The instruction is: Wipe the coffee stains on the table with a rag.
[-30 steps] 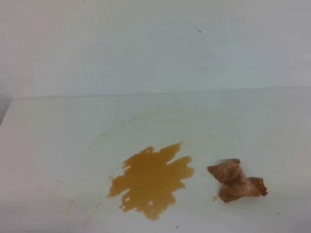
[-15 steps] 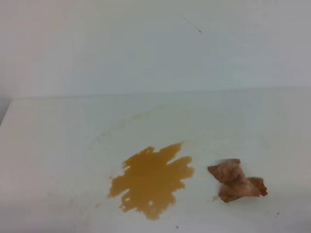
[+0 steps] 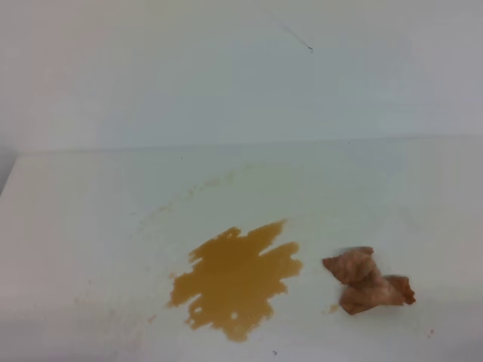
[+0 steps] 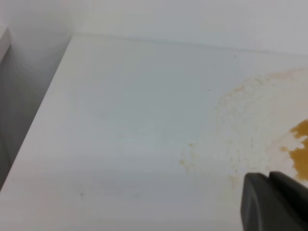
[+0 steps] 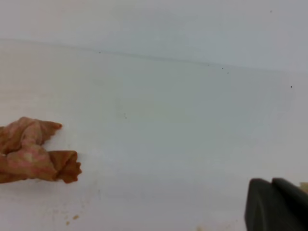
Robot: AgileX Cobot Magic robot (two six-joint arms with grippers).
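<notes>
Your right gripper shows only as a dark tip at the bottom right corner of its wrist view; its jaws are fully closed with nothing between them. Your left gripper is likewise a dark tip in the lower right of its own view, and you cannot tell from it how far its jaws stand apart. Neither touches the rag, which lies crumpled on the table, well left of the right gripper's tip. Just left of the rag, apart from it, sit the coffee stains, an amber puddle with ragged edges, with pale tan speckles fanning up and left from it.
</notes>
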